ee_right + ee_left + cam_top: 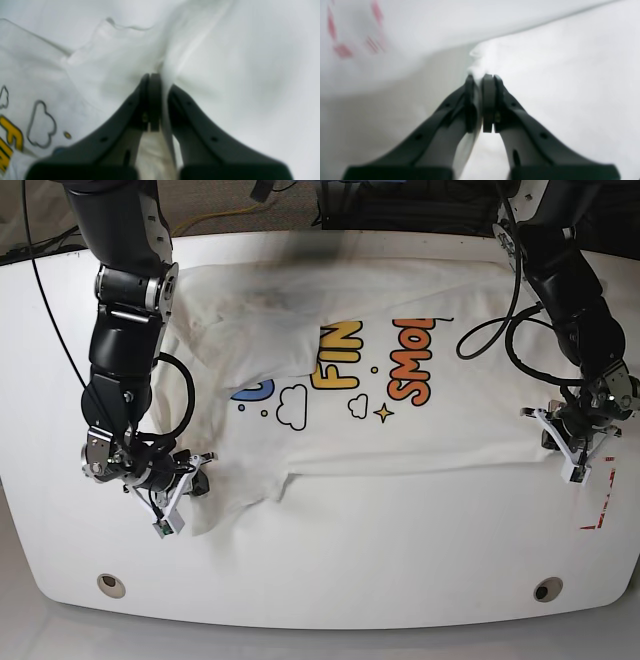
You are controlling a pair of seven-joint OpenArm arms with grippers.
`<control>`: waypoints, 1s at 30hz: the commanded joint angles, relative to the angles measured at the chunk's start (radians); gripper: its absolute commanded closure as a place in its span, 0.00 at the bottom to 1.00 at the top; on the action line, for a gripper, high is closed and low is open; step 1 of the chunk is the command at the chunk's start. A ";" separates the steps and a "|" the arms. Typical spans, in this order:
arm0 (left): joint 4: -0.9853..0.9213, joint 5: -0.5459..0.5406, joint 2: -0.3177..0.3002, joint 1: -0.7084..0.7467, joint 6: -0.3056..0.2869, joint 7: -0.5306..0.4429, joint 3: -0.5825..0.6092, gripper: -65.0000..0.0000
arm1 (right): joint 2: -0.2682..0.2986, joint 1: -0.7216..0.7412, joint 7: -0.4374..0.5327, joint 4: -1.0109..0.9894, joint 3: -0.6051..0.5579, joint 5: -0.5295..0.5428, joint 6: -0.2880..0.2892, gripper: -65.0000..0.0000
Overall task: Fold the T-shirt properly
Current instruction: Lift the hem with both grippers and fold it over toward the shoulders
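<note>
The T-shirt point(400, 425) lies spread across the white desk point(400, 550), lettering side up, its yellow and orange print point(375, 370) and outlined clouds near the middle. At the shirt's left edge in the base view, the right claw point(190, 480) is clamped on a bunched corner of cloth; its wrist view shows white fabric pinched between the black jaws, with a cloud outline point(41, 123) and yellow lettering just left of them. At the shirt's right edge, the left claw point(572, 442) is closed on the fabric too, a small puckered fold point(478, 62) gripped at its tips. Red marks point(600, 500) sit on the desk just beyond that edge.
</note>
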 commanded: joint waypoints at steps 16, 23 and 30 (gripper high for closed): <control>0.234 -0.007 -0.012 0.144 -0.001 -0.012 -0.075 1.00 | 0.014 -0.223 -0.388 0.686 0.026 0.024 0.005 1.00; 0.312 -0.007 -0.016 0.244 -0.001 -0.011 -0.081 1.00 | 0.005 -0.375 -0.473 0.863 0.082 0.041 0.005 1.00; 0.419 -0.007 -0.016 0.352 -0.001 0.004 -0.079 1.00 | 0.008 -0.546 -0.478 0.939 0.082 0.115 0.005 1.00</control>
